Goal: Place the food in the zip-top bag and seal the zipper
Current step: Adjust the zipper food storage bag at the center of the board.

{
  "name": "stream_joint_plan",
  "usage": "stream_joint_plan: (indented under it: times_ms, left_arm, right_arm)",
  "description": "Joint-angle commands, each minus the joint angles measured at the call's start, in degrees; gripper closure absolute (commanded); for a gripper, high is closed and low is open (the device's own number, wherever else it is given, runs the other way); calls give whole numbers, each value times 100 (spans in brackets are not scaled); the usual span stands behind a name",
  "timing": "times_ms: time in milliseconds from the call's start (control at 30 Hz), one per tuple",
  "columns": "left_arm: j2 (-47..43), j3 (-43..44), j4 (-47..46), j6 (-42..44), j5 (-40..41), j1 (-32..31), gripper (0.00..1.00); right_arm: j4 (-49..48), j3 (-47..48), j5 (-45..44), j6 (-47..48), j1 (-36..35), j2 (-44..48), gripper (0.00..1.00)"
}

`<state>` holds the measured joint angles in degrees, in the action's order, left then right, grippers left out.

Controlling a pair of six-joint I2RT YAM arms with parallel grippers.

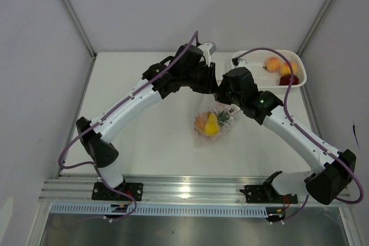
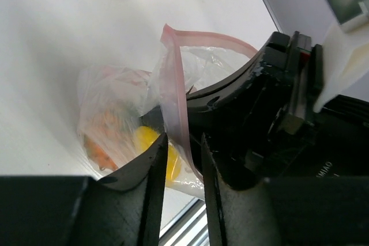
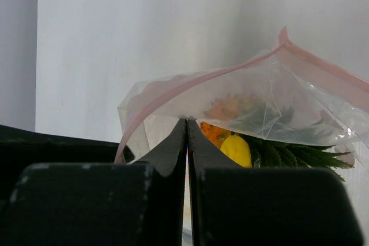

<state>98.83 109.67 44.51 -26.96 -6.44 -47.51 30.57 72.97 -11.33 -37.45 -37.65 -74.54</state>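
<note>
1. Left wrist view.
   - Left gripper (image 2: 184, 142): jaws a little apart, straddling the pink strip (image 2: 173, 102) of the bag (image 2: 115, 102). The strip runs between them and is not yet pressed.
   - Bag: mouth gaping, its body slumped on the table (image 2: 57, 38).
   - Contents: yellow fruit (image 2: 144, 137) and pineapple (image 2: 98, 145), both low in the pouch.
   - Handling note: close only once both lips of the strip lie flat in the gap. Here just one lip seems to pass through.

2. Right wrist view.
   - Right gripper (image 3: 187, 122): jaws together at the near lip of the bag. They probably pinch the film, though the film is too thin to make out between the pads.
   - Strip: arches up and over, so the mouth stands wide open.
   - Contents: yellow fruit and the pineapple's green crown show behind the fingers.
   - Handling note: keep this pinch steady as an anchor. The plastic is floppy and will fold if tugged sideways.

3. Top view.
   - Bag: mid-table, just below where the two grippers meet.
   - Basket (image 1: 253, 67): far right corner, well apart from the bag. It holds two peaches (image 1: 273, 63) and an apple (image 1: 290, 79).
   - Judgement: loading is done, so sealing now would be timely. Bring the lips together from one end and run along the strip.
</note>
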Motion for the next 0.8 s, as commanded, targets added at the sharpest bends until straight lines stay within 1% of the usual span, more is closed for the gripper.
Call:
stream_joint_plan:
  times_ms: [0,167,233,267,300,333,367,500,600,667,700,767]
  left_arm:
    - [119,116,84,24,-191,-22,69]
    - [137,-24,40,33,-314,-13,71]
    - [163,-59,31,59,-288,-13,74]
    - [172,-103,23,59,-279,-13,78]
    - [189,-112,31,77,-279,-22,85]
    - [224,-112,49,77,-279,-13,88]
    - [242,-104,58,77,-331,-13,99]
    - [155,-200,-12,68,-481,48,99]
    - [5,-253,-101,217,-569,171,99]
    - [-91,-288,-153,235,-683,320,100]
    - [-118,-297,-197,253,-805,373,100]
    - [-135,-341,-250,253,-1035,505,99]
  right_arm:
    - [-279,59,0,80,-6,142,100]
    - [-253,86,-53,89,-6,142,100]
    - [-227,103,-71,107,3,142,100]
    - [-218,112,-71,115,-6,142,100]
    - [-200,121,-88,124,-6,142,100]
    - [-183,130,-106,124,-6,142,100]
    - [-157,156,-149,115,-6,124,100]
    - [63,209,-308,142,3,133,100]
    - [422,296,-483,229,12,194,100]
    - [538,358,-615,360,12,326,93]
    - [642,463,-659,405,21,387,83]
    - [722,604,-704,606,47,528,72]
